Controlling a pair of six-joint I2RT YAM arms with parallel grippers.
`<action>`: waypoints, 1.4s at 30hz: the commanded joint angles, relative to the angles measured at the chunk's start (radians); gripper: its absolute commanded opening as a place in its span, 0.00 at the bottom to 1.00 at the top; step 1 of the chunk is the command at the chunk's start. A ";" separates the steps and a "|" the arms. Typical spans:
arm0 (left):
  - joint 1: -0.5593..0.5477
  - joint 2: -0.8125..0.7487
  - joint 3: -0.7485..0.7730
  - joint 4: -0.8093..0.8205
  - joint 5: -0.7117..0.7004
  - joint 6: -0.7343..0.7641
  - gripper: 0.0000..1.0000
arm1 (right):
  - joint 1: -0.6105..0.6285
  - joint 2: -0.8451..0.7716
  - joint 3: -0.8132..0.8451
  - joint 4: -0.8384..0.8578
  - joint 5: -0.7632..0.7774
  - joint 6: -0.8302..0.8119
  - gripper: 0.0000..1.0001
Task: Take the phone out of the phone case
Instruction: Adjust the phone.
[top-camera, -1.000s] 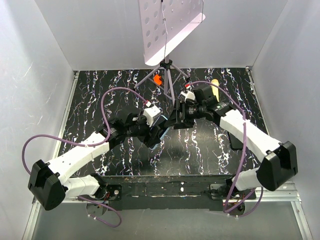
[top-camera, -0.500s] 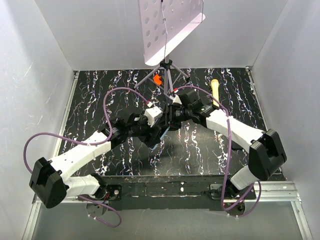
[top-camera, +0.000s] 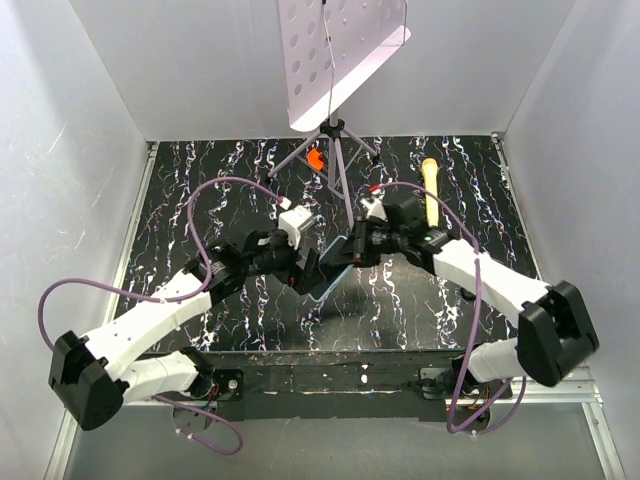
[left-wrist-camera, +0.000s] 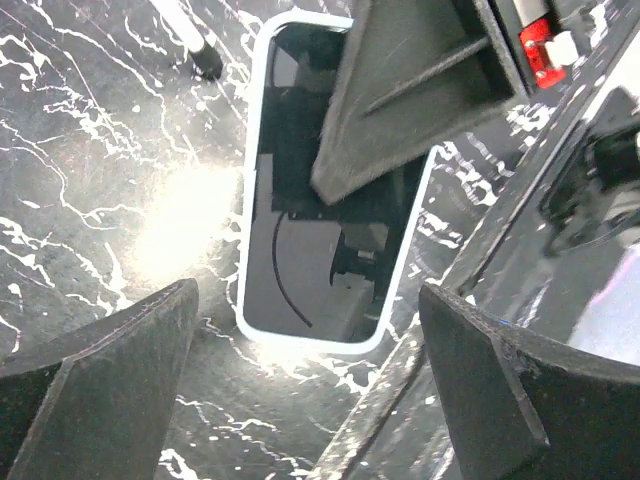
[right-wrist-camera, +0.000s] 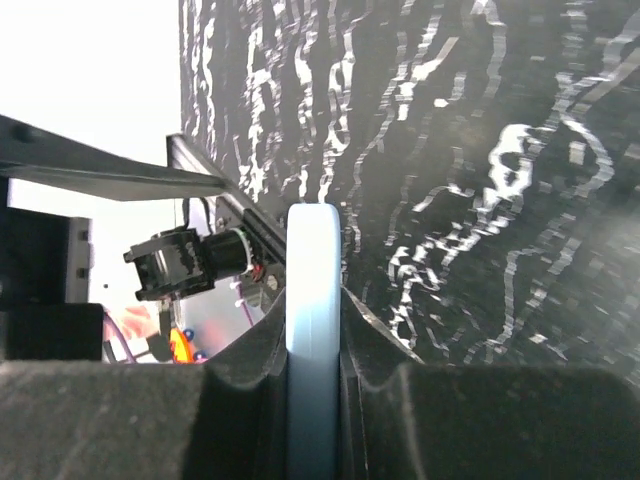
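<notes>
The phone shows its dark glossy screen inside the light blue phone case, whose pale rim frames it. My right gripper is shut on the case, one finger on each flat face. In the left wrist view one of its fingers covers the upper screen. From above, the case hangs tilted between both grippers at the table's middle. My left gripper stands wide open just short of the phone's near end, touching nothing. It also shows from above, facing the right gripper.
A tripod carrying a white perforated panel stands at the back centre, one of its feet close to the phone. An orange object lies by the tripod, and a yellow-handled tool at the back right. White walls enclose the black marbled table.
My right gripper has closed on the phone case. My left gripper has opened wide and let go.
</notes>
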 joint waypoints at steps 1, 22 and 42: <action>0.027 -0.082 0.005 0.050 0.028 -0.197 0.93 | -0.118 -0.167 -0.120 0.125 -0.034 -0.045 0.01; 0.187 0.108 -0.203 0.952 0.685 -0.877 0.44 | -0.442 -0.456 -0.199 0.244 -0.540 -0.078 0.01; 0.147 0.205 -0.196 1.134 0.718 -0.987 0.24 | -0.442 -0.416 -0.216 0.367 -0.631 0.019 0.01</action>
